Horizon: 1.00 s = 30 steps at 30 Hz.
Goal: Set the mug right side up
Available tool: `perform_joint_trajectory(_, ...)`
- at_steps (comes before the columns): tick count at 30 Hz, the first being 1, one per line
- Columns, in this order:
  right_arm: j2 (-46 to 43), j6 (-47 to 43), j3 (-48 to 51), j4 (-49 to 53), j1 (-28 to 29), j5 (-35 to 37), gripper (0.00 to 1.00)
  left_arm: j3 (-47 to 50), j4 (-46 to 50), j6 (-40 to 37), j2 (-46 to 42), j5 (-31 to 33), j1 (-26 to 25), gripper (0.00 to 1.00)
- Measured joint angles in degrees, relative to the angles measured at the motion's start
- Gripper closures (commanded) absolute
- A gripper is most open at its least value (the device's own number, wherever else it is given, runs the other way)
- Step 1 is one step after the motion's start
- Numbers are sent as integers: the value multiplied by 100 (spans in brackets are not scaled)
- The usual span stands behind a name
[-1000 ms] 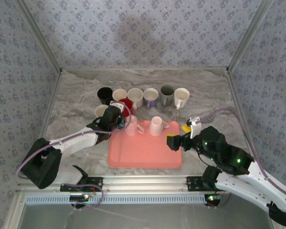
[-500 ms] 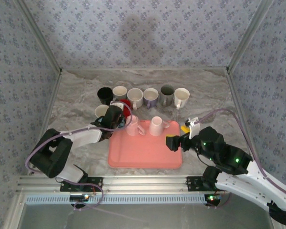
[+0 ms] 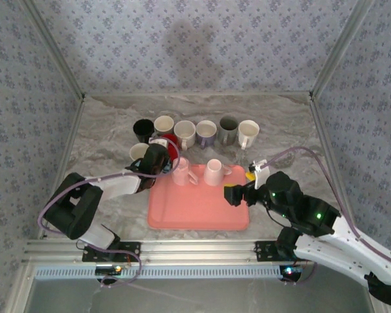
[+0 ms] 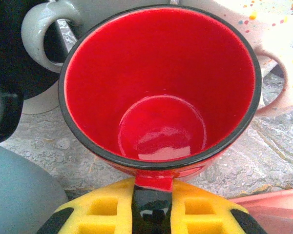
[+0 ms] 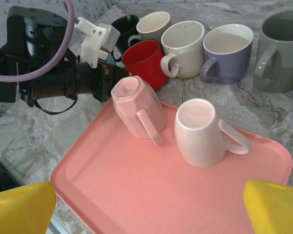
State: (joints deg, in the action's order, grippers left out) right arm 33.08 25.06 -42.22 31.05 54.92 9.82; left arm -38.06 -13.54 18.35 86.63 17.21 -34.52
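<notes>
Marble tabletop beside pink tray: left gripper clamps upright red mug by its handle, release likely next; right gripper, jaws apart, faces tray's inverted pink mug.

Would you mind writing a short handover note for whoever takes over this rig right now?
Left gripper: shut on the handle of the red mug.
Right gripper: open, empty, hovering over the right side of the tray.
Things: red mug upright, off the tray, beside the other upright mugs. Pink mug and white mug are both upside down on the tray.
Done: red mug is right side up.
Left: release the red mug, then probably flip the two on the tray.
</notes>
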Motion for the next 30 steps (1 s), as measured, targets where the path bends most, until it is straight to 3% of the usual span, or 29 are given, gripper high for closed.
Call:
perform_joint_trajectory(13,216,-2,-35,76,0,164,0,184,203,275,-264,164,-74,76)
perform_joint_trajectory(20,297,-70,-199,186,4,369,0,192,299,387,-481,262,-166,62)
perform_joint_trajectory(25,337,-262,-271,181,28,455,0,192,448,444,-874,304,-192,60)
perform_joint_trajectory(30,656,-688,-520,313,79,426,10,192,894,621,-1657,321,-269,60)
